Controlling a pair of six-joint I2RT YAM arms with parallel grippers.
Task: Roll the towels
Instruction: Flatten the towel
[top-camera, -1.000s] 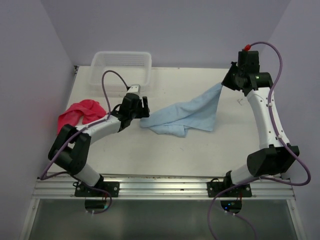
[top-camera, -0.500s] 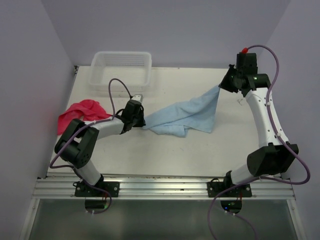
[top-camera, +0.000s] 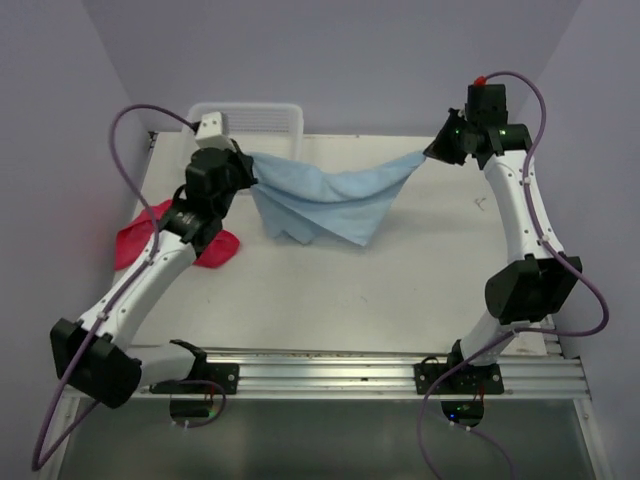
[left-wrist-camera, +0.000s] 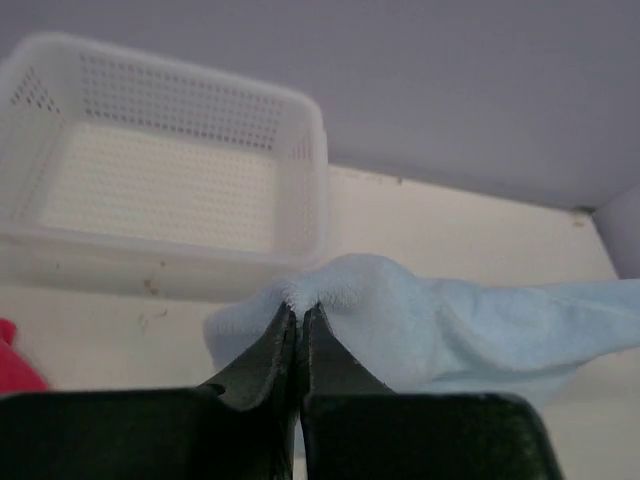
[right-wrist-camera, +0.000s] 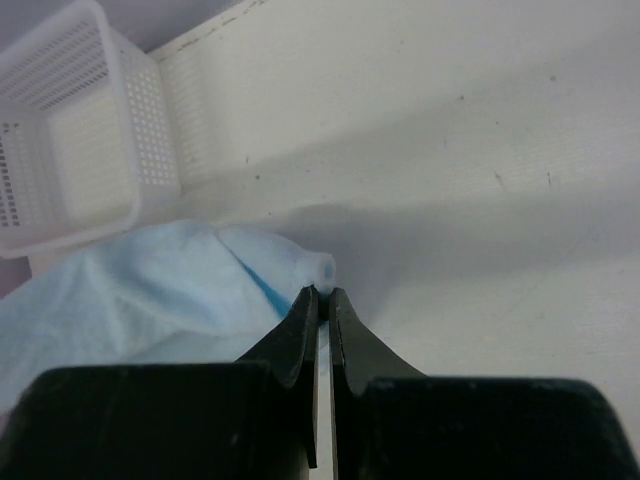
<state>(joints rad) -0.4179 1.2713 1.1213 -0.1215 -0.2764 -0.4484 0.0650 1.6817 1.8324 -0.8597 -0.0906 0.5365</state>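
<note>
**Blue cloth held up between both tools**

The light blue towel (top-camera: 320, 200) hangs over the far half of the scene, stretched from left to right between the two arms. The left tool (top-camera: 249, 171) has its fingers pressed together on the left corner of this towel. In the left wrist view the cloth bulges out just above the closed tips. The right tool (top-camera: 430, 153) pinches the opposite corner in the same way, at the far right. Between them the towel sags in loose folds toward the white counter (top-camera: 400, 290). The lowest folds perhaps touch it, but from above I cannot be sure. The pinkish-red towel (top-camera: 135, 243) lies crumpled on the counter at the left, partly hidden under the left arm, to the left of the blue one. A clear plastic basket (top-camera: 285, 108) stands at the far left edge, behind the left tool.
</note>
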